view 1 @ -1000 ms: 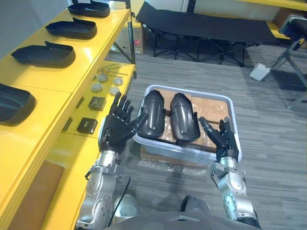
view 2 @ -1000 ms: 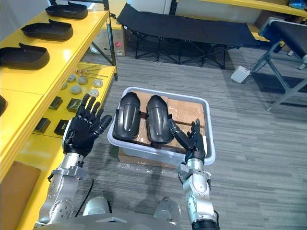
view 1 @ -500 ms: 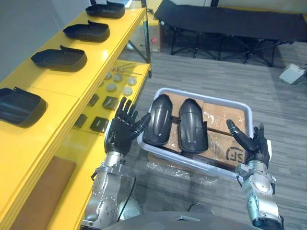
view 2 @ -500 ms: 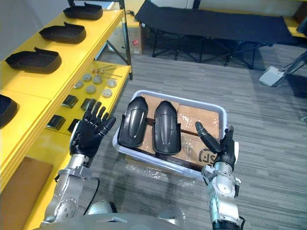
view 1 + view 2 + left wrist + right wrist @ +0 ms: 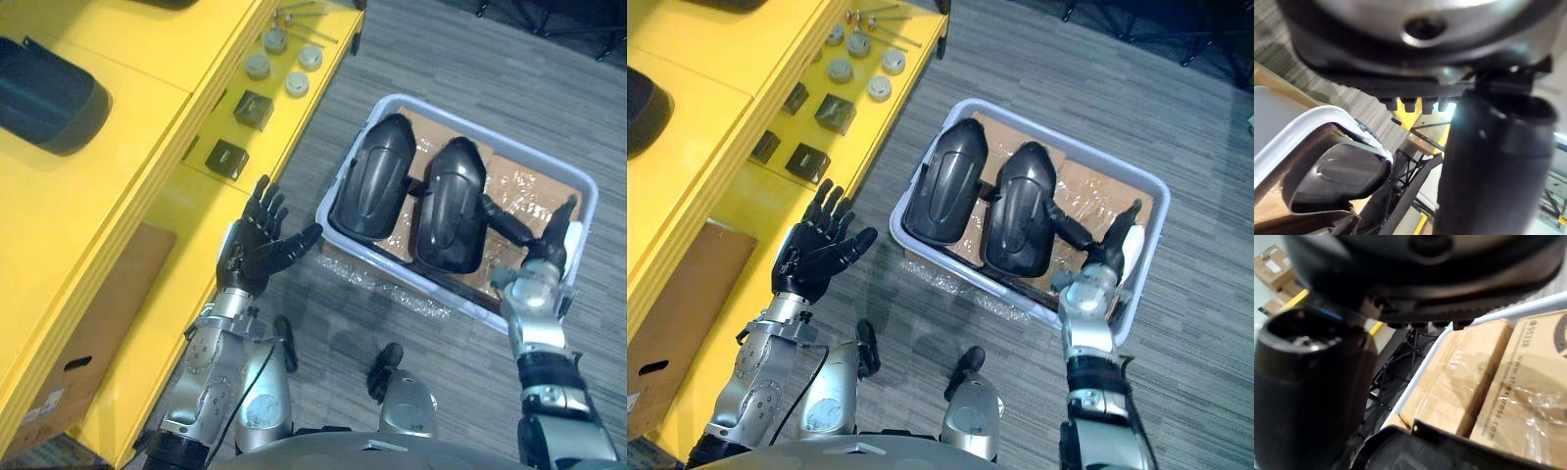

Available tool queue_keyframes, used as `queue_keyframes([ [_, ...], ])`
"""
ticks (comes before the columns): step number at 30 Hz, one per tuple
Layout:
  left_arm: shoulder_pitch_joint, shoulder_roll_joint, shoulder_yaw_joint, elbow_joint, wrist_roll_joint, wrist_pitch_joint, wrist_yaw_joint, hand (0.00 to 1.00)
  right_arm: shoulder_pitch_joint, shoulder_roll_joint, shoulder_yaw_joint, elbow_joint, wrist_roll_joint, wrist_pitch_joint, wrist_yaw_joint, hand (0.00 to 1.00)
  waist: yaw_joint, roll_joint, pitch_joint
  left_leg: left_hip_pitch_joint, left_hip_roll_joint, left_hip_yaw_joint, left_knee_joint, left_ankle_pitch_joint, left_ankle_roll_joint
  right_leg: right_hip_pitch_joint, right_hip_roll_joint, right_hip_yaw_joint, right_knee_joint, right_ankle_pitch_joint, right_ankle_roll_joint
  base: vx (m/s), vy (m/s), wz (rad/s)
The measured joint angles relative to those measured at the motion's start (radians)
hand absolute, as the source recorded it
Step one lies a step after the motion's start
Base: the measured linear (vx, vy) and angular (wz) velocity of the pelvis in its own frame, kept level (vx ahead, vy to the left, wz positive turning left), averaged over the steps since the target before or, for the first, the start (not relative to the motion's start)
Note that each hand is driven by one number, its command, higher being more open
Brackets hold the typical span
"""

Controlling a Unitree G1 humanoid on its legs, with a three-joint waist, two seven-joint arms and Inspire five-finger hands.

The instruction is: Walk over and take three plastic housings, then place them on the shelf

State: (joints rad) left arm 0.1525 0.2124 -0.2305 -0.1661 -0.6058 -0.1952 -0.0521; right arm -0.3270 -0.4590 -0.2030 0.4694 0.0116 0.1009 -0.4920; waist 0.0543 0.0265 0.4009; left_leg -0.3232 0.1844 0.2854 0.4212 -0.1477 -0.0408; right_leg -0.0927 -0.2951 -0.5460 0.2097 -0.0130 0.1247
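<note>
Reaching into the bin with the right hand, w/ nothing gripped yet. The left hand (image 5: 257,250) sits lower centre-left of the frame, palm turned toward the bin, fingers wide and spread, empty. The right hand (image 5: 542,257) is at the right edge by the bin's near corner, fingers straight and apart. Its thumb stretches toward the right housing; can't tell if it touches. Also empty.

Task items: two black plastic housings lie side by side in the white plastic bin (image 5: 1068,143), centre-right of frame. These are the left housing (image 5: 372,178) and the right housing (image 5: 449,204), both domed side up. They rest on film-wrapped cardboard boxes (image 5: 524,186) that cover the bin's bottom. That prob. keeps the shells raised near the rim, easy to reach. Another housing (image 5: 44,93) lies on the yellow shelf (image 5: 127,196), upper left.

Why the pose: the hands bracket the pair w/ palms facing in. This looks like setup for a right-hand grasp of the right housing. Pick-up step not yet done.

Surface & room:
- The shelf has a top deck and a lower tier.
- The lower tier carries round discs (image 5: 257,67) and small black blocks (image 5: 227,159), top centre-left, so free room for housings is prob. the top deck.
- A brown cardboard box (image 5: 88,323) sits under the shelf, lower left.
- A film-wrapped package (image 5: 377,279) shows under the bin's near edge.
- All of it stands on grey plank-pattern floor (image 5: 460,59).
- The bin is just beside the shelf, so a short carry.
</note>
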Motion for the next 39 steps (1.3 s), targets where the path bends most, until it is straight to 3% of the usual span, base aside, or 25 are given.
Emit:
queue_keyframes([
  [5, -0.01, 0.002, -0.033, 0.0, 0.001, -0.001, 0.002, 1.0, -0.067, -0.056, 0.013, 0.057, 0.0, 0.022, 0.003, 1.0, -0.001, 0.004, 0.034, -0.035, 0.002, -0.001, 0.028, 0.0, 0.002, -0.028, -0.001, 0.007, 0.016, 0.0, 0.0, -0.05, 0.029, -0.01],
  [12, -0.047, -0.002, -0.04, 0.0, 0.0, -0.006, 0.003, 1.0, -0.182, -0.131, 0.089, 0.255, 0.005, 0.109, 0.119, 1.0, 0.018, 0.025, 0.058, -0.082, 0.001, -0.014, 0.042, 0.012, 0.019, -0.064, -0.001, 0.007, 0.027, 0.0, 0.0, -0.06, 0.012, 0.04],
  [18, -0.05, -0.005, -0.04, 0.0, -0.002, -0.012, 0.003, 1.0, -0.281, -0.198, 0.136, 0.371, 0.005, 0.133, 0.179, 1.0, 0.026, 0.034, 0.063, -0.117, -0.001, -0.03, 0.042, 0.031, 0.026, -0.093, -0.003, 0.01, 0.037, 0.0, 0.0, -0.07, 0.007, 0.05],
  [19, -0.052, -0.005, -0.041, 0.0, -0.002, -0.013, 0.004, 1.0, -0.288, -0.203, 0.142, 0.378, 0.005, 0.132, 0.182, 0.0, 0.027, 0.035, 0.063, -0.122, -0.001, -0.031, 0.04, 0.036, 0.027, -0.099, -0.003, 0.012, 0.037, 0.0, -0.001, -0.1, -0.01, 0.04],
  [25, -0.122, -0.013, -0.069, 0.042, -0.002, -0.022, 0.04, 1.0, -0.46, -0.255, 0.225, 0.571, 0.02, 0.129, 0.139, 0.0, 0.04, 0.041, 0.067, -0.146, -0.002, -0.036, -0.015, 0.094, 0.02, -0.149, 0.009, 0.025, 0.053, -0.009, -0.016, -0.12, -0.036, 0.01],
  [29, -0.18, -0.022, -0.087, 0.102, -0.002, -0.014, 0.088, 1.0, -0.547, -0.325, 0.243, 0.676, 0.131, 0.123, 0.168, 0.0, 0.051, 0.043, 0.068, -0.164, 0.006, -0.036, -0.039, 0.131, 0.019, -0.181, 0.022, 0.03, 0.051, 0.004, -0.034, -0.09, -0.049, -0.04],
  [32, -0.188, -0.022, -0.087, 0.107, -0.002, -0.012, 0.129, 1.0, -0.567, -0.331, 0.242, 0.721, 0.133, 0.094, 0.202, 0.0, 0.053, 0.048, 0.071, -0.161, 0.019, -0.023, -0.038, 0.135, 0.016, -0.191, 0.035, 0.046, 0.049, 0.018, -0.035, -0.04, -0.031, -0.16],
  [39, -0.223, -0.038, -0.112, 0.119, -0.003, -0.002, 0.155, 1.0, -0.594, -0.33, 0.237, 0.775, 0.088, 0.065, 0.218, 0.0, 0.053, 0.086, 0.079, -0.155, 0.02, -0.016, -0.064, 0.155, 0.016, -0.203, 0.038, 0.055, 0.05, 0.022, -0.039, -0.01, -0.028, -0.04],
])
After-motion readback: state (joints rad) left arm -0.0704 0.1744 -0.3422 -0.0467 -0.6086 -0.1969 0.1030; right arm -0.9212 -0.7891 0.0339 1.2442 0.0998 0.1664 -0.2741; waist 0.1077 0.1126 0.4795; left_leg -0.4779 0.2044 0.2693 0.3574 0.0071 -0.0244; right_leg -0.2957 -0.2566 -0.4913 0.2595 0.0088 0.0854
